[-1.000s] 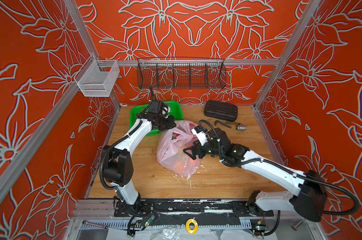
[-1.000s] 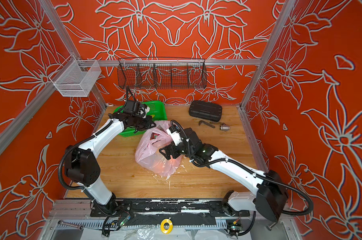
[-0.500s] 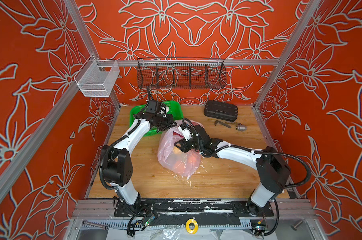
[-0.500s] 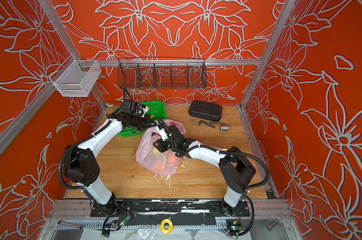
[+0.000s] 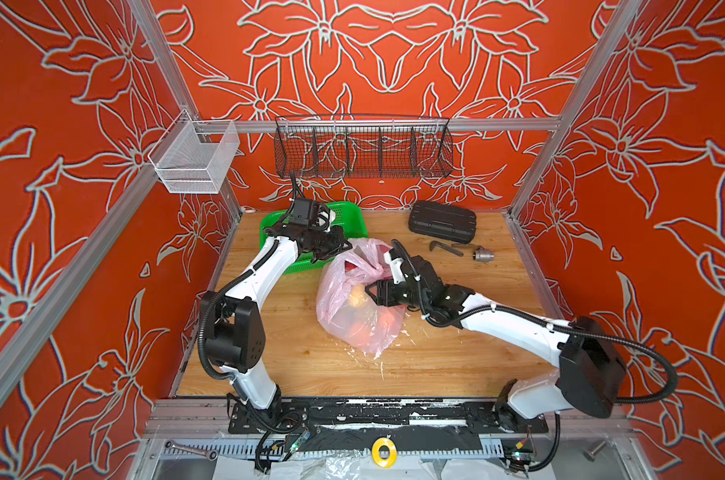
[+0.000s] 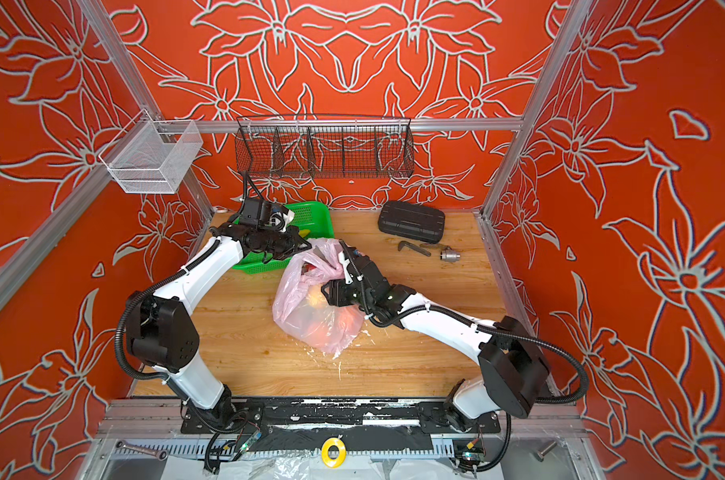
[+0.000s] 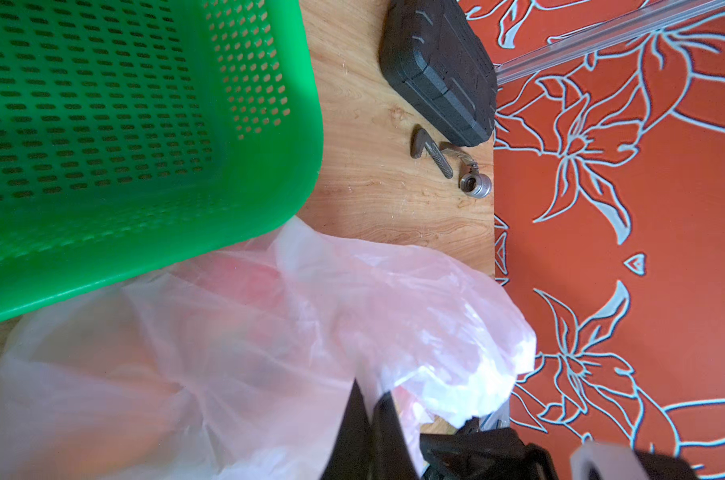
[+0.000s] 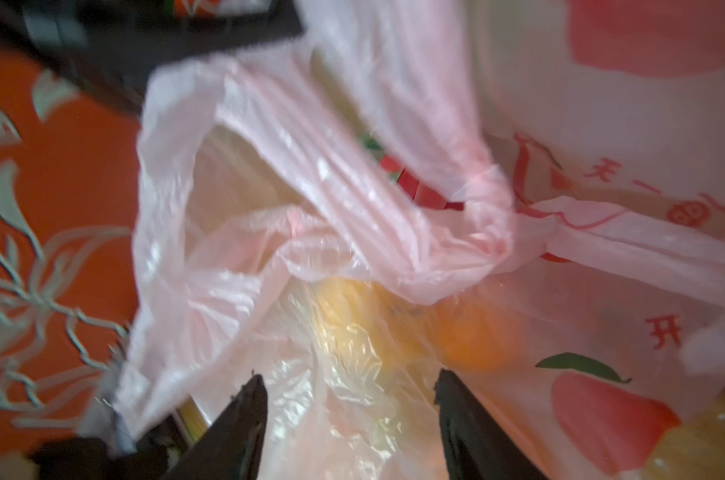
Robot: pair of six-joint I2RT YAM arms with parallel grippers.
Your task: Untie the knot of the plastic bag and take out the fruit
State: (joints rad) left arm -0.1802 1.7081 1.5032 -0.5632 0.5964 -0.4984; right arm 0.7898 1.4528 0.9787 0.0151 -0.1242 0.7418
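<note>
Top views, bag: the plastic bag lies mid-table on the wood table. Its long axis runs from the green basket towards the front rail, with the mouth end at the far, basket side.
Top views, left jaws: the left gripper is at the bag's far edge, its fingers together. The contact itself is too small to read in both top views.
Top views, right jaws: the right gripper lies across the bag's upper middle, its jaws parted over the film.
Left wrist, jaws: the left gripper's tips are pressed closed on a fold of the bag's rim. The basket sits just beside the bag.
Left wrist, cut off: the black case runs out of frame.
Right wrist, jaws: the right gripper's tips stand well apart against crinkled film and hold nothing.
Right wrist, fruit: the fruit shows orange and yellow through the plastic, and it is blurred.
Right wrist, unclear: I cannot tell whether the bunched handle is tied or loose.
</note>
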